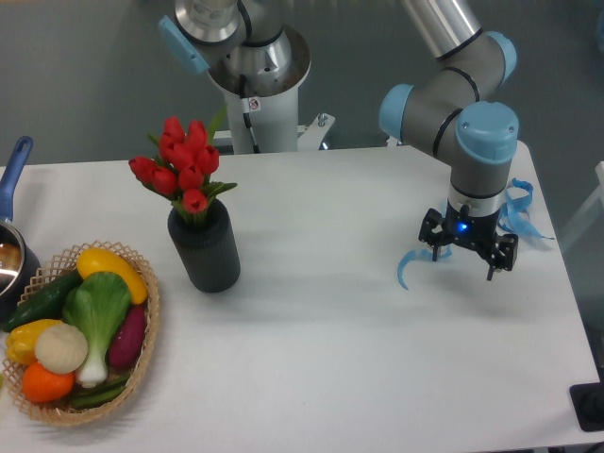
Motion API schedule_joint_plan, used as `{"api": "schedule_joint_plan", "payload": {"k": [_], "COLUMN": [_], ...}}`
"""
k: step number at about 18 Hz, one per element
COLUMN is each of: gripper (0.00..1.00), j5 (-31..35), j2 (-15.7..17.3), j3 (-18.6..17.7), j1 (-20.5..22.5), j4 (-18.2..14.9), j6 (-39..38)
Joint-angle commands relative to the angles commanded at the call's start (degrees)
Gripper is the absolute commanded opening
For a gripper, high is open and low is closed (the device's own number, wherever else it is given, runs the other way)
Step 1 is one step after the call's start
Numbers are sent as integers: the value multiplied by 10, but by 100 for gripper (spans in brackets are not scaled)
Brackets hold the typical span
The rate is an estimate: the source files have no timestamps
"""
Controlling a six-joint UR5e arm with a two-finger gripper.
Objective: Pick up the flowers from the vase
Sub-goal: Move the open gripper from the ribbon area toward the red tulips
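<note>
Flowers (182, 165) upright in vase (205, 248), mid-left on table (359, 359). Basket (142, 363) just left, filled with vegetables (80, 321). Pot (11, 257) at left edge, contents unclear. Gripper (464, 264) well apart at right, fingers seemingly spread, holding nothing.

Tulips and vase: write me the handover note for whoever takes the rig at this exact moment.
End effector: over the right side of the table, far from the vase, holding nothing; the fingers are open.
Tulips: red bunch, upright in the black vase, left of centre.
Vase: upright on the table, just right of the wicker basket of vegetables.
Done: nothing visible; flowers untouched.
Left: move across to the vase, grasp the bunch, probably at the stems near the mouth, and lift it out.
</note>
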Motion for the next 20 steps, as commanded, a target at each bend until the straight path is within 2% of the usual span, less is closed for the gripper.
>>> {"api": "schedule_joint_plan", "payload": {"k": [7, 8, 10, 11, 12, 15, 20], "gripper": [100, 100, 100, 100, 100, 100, 100], "j5": [-7, -18, -90, -146, -170, -227, -282], "j2": [18, 25, 46, 67, 84, 130, 236], "j3": [-24, -36, -64, -94, -112, -152, -220], "j1": [-2, -2, 0, 0, 0, 5, 2], "j4": [4, 5, 7, 8, 8, 9, 7], "j6": [-1, -1, -2, -2, -2, 1, 34]}}
